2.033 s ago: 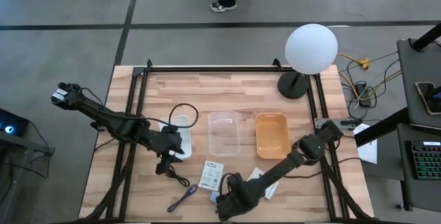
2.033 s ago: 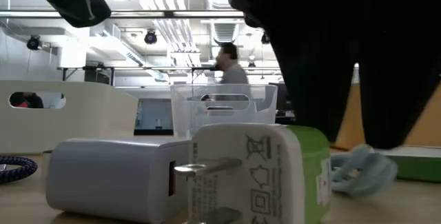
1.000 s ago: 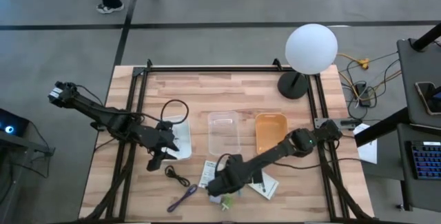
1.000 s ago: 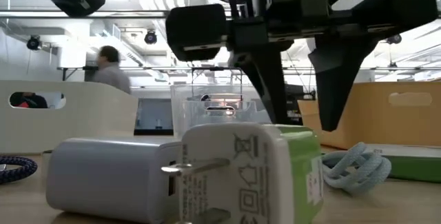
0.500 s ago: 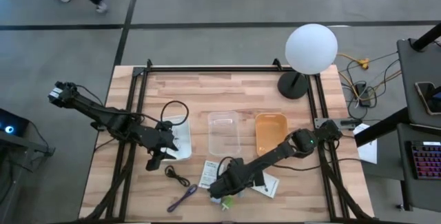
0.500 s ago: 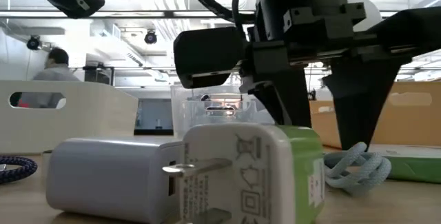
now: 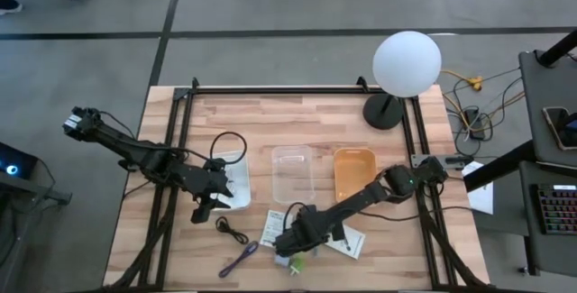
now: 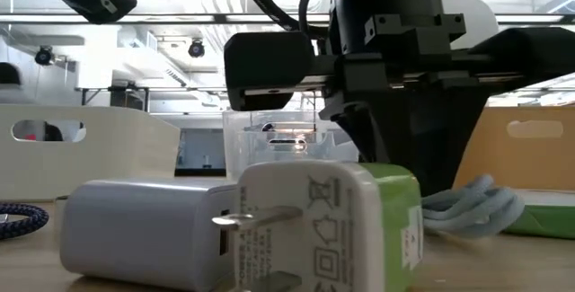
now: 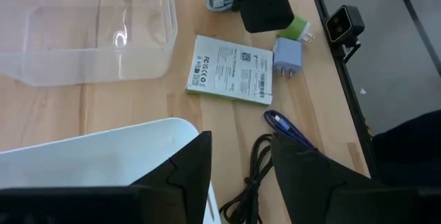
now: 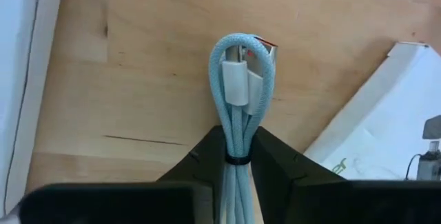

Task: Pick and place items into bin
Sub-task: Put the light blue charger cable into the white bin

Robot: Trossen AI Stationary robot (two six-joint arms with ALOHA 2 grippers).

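Two chargers lie closest to the low camera, a lavender charger and a green-and-white plug touching it, both loose on the table and not yet collected. Just behind them the right gripper is down at the boards with its jaws pinching the bundled pale-blue cable at the tied waist (a sensible place, since the loops cannot spill there). Farther off, a printed white packet, a purple cable and a black cable wait near the front edge. The left gripper hovers with jaws spread beside the white tray. Beyond stand the clear bin and the orange tray, probably the cable's destination.
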